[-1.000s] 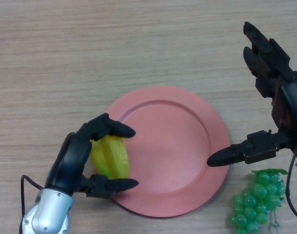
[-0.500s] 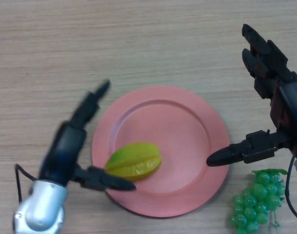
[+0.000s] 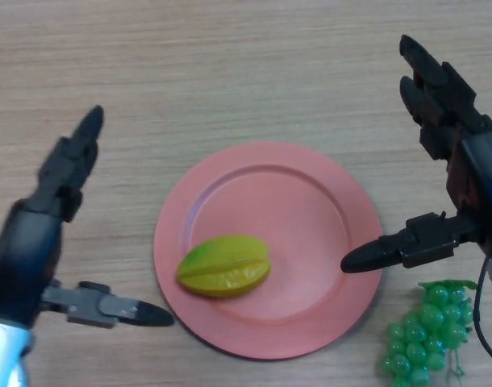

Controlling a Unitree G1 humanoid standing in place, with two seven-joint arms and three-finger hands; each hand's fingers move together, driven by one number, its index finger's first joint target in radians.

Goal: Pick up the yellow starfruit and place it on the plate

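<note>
The yellow starfruit [image 3: 224, 265] lies on its side on the lower left part of the pink plate [image 3: 310, 218]. My left hand [image 3: 36, 242] is open at the left of the plate, clear of the fruit, fingers pointing up and thumb pointing toward the plate's lower left rim. My right hand [image 3: 456, 161] is open at the right, its thumb tip over the plate's right rim, holding nothing.
A bunch of green grapes [image 3: 423, 334] lies on the wooden table [image 3: 230, 64] at the lower right, just off the plate and under my right hand.
My left hand let go of the starfruit, which dropped onto the plate, then opened and drew back to the left. My right hand has not moved.
</note>
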